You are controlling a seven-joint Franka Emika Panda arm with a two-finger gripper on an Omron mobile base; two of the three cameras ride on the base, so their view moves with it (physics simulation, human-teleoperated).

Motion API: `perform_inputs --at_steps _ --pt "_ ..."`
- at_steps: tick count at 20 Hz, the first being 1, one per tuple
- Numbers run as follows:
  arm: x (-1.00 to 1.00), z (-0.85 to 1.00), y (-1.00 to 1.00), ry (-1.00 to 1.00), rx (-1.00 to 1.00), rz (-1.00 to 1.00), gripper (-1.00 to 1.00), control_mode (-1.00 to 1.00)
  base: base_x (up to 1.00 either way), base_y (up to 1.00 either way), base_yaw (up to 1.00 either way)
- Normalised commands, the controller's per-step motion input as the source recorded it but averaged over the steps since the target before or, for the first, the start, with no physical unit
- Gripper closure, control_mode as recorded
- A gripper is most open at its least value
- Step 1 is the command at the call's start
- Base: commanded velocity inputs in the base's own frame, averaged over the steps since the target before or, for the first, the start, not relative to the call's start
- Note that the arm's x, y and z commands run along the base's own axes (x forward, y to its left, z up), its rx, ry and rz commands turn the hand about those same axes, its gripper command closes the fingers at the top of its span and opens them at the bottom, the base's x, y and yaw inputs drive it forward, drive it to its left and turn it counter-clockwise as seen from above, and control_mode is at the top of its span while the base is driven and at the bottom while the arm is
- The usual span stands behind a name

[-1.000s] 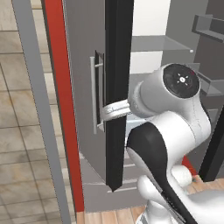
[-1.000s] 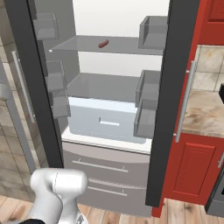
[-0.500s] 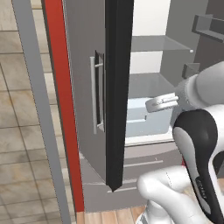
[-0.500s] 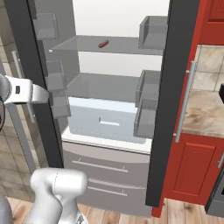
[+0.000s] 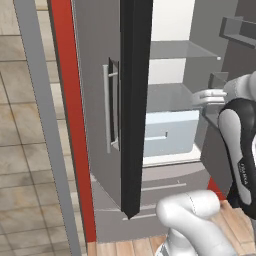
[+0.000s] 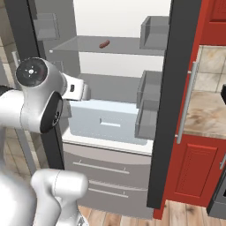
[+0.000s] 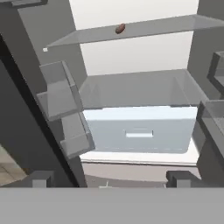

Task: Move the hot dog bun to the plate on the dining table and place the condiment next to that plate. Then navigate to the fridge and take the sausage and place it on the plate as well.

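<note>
The fridge [image 6: 176,88] stands open, its pale interior [image 7: 131,57] facing me. The sausage [image 6: 104,43], small and pinkish-brown, lies on the upper glass shelf; the hand view shows the sausage [image 7: 120,29] near the top, far beyond the fingertips. My gripper [image 7: 111,178] is open and empty, level with the lower shelf in front of the fridge opening. From the base views my hand [image 5: 202,97] [image 6: 78,91] points into the fridge, well below the sausage. The hot dog bun, plate, condiment and dining table are out of view.
A pale blue drawer [image 6: 106,123] sits under the lower shelf, with grey freezer drawers [image 6: 101,176] below. Grey door bins [image 7: 59,94] line the left door, more bins [image 6: 148,106] the right. The open door's dark edge [image 5: 132,110] is left of my arm. A red cabinet [image 6: 194,172] stands to the right.
My arm has swung up and across from beside the left door's edge to the fridge opening, so the hand now points inside. The sausage has not moved.
</note>
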Motion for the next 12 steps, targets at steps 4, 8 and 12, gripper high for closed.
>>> perform_inputs --at_steps 4,8,12 --pt "0.99 -0.02 0.02 -0.04 0.03 -0.08 -1.0 -1.0 0.0 0.0 0.0" --pt "0.97 -0.12 0.21 -0.01 0.0 -0.08 -1.0 -1.0 0.0 0.0 0.0" --pt "0.99 -0.11 0.05 0.0 0.01 -0.02 -1.0 -1.0 0.0 0.0 0.0"
